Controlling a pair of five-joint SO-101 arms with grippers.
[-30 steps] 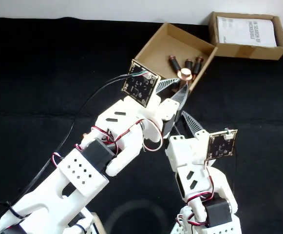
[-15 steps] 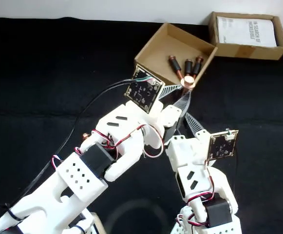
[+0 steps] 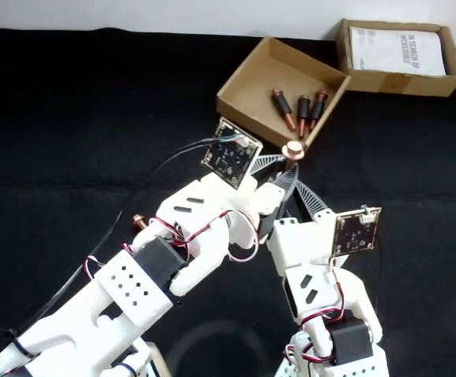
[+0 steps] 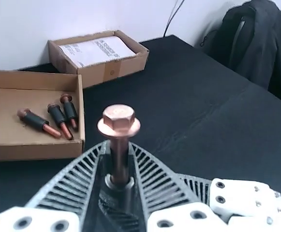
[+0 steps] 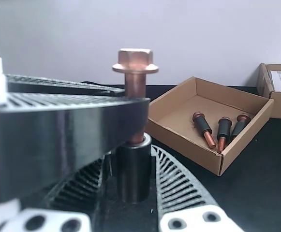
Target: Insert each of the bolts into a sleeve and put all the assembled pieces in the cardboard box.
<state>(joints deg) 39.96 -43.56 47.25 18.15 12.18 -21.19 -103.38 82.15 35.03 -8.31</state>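
A copper hex-head bolt (image 3: 293, 150) stands upright in my left gripper (image 3: 289, 163), which is shut on its shank just off the cardboard box's near corner. Seen from the left wrist, the bolt (image 4: 119, 124) rises between the ribbed fingers (image 4: 80, 186), and its tip enters a black sleeve (image 4: 119, 182) below. My right gripper (image 5: 130, 180) is shut on that sleeve (image 5: 133, 169), with the bolt (image 5: 135, 67) standing in its top. The cardboard box (image 3: 247, 72) holds three assembled pieces (image 3: 300, 108).
A second cardboard box (image 3: 400, 78) holding a printed sheet sits at the back right. A small copper piece (image 3: 139, 221) lies on the black table beside the left arm. A dark bag (image 4: 256, 43) stands off to one side.
My left gripper has carried the bolt from over the box's edge back toward the near side, down onto the sleeve. The right arm has stayed put.
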